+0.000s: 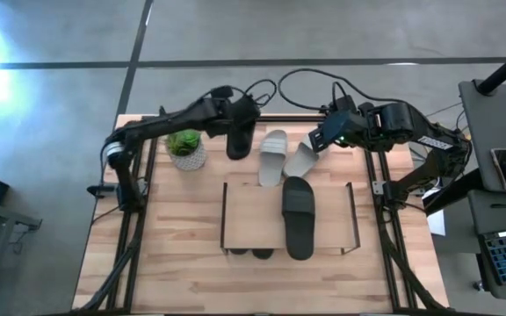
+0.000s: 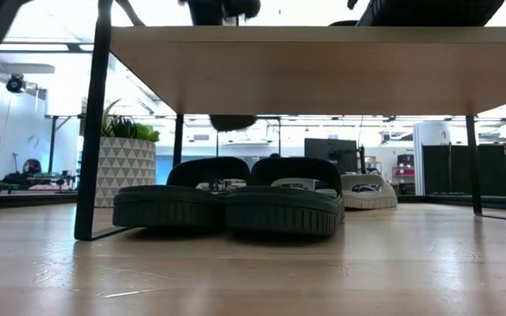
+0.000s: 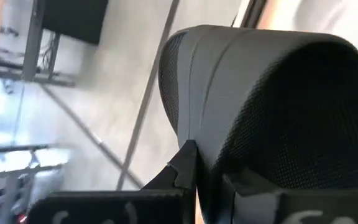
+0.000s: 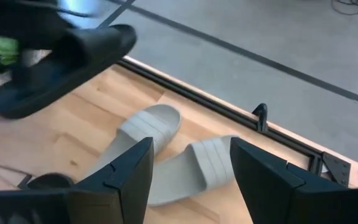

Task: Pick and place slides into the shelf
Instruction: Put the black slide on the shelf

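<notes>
Overhead, the pale plank bench (image 1: 191, 263) with black rails stands on grey floor — the low wooden-topped shelf (image 1: 253, 206) shelters two black slides (image 2: 227, 204); left tool (image 1: 238, 118) clamps a black slide (image 1: 240, 139), right tool (image 1: 319, 139) gapes empty.

Overhead view and level table-height view share the shelf (image 1: 288, 215); left wrist view seems pressed close.

So from table level you're looking right under the shelf (image 2: 306, 66), its light plank top running across the upper part on thin black legs. Two black slides (image 2: 227, 206) sit side by side underneath, touching. Behind them there's a light grey slide (image 2: 367, 191) farther back, and a potted plant (image 2: 126, 162) in a white patterned pot.
</notes>
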Controlling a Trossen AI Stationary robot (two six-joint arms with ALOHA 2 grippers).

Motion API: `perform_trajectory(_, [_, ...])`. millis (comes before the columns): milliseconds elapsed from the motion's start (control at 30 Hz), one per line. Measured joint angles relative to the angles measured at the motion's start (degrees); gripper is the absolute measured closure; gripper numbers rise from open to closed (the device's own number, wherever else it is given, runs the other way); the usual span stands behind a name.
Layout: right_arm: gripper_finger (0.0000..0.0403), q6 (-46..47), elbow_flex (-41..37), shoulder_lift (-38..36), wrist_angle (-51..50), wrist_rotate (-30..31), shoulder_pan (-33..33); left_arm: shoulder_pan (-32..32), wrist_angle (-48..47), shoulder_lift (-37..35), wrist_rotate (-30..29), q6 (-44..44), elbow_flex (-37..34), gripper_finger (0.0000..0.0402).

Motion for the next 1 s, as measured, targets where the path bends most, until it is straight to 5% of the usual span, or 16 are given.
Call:
perform_trajectory(400, [0.0197,6.2,0.3,-0.1,0.1,3.5,-1.5,-23.8,-9.5,-0.4,-4.7,-12.2,7.9,0.0401])
perform_trajectory(600, [0.0197,4.8,0.3,-0.1,0.0,-0.8,-1.5,-28.7,-21.7,4.6,-0.5,-25.0,10.5,0.0401])
perform_trajectory(767, [0.0197,-1.0,0.3,-0.1,-0.1,-1.8,-1.5,-31.2,-30.3,11.6,2.1,-36.6,19.6,0.0401])
perform_trajectory(933, [0.0197,-3.3,0.3,-0.8,-0.1,-2.9,-1.5,-33.6,-31.5,18.6,5.3,-41.5,31.7,0.0402])
perform_trajectory(1000, [0.0197,-4.1,0.3,-1.3,-0.2,-3.3,-1.5,-34.6,-30.3,18.8,5.5,-43.2,30.3,0.0402])
